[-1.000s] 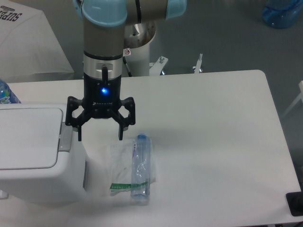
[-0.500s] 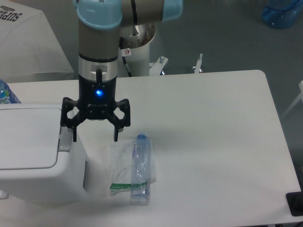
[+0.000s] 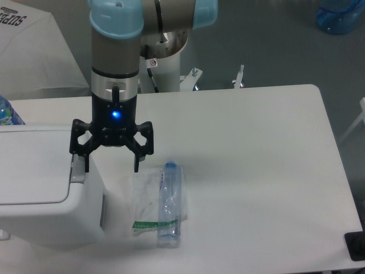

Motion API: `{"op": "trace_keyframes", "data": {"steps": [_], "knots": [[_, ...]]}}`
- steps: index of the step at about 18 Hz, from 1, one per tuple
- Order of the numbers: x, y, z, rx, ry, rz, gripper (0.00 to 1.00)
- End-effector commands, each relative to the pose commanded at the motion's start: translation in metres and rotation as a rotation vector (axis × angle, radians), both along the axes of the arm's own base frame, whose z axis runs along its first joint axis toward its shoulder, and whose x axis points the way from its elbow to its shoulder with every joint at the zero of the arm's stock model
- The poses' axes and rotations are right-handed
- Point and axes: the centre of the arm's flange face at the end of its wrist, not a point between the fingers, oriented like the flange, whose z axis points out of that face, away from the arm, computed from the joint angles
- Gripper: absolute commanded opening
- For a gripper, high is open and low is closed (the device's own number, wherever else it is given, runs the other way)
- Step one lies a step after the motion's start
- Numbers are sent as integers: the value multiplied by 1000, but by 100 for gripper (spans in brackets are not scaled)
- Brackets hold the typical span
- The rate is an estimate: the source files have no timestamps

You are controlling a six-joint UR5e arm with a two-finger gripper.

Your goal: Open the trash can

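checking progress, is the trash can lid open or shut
Shut: the lid lies flat on the trash can, and the open gripper hangs beside it.

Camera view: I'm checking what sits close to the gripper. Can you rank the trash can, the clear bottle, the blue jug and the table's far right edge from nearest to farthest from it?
From the gripper:
1. Trash can, just left, its grey button strip under the left finger.
2. Clear bottle, lying lower right on a plastic bag.
3. Table's right edge, far right.
4. Blue jug, on the floor, top right corner.
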Motion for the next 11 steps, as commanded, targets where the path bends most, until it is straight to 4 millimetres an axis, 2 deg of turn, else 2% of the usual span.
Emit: {"op": "trace_keyframes", "data": {"steps": [11], "knots": [[0, 0, -3, -5, -4, 1, 100]]}}
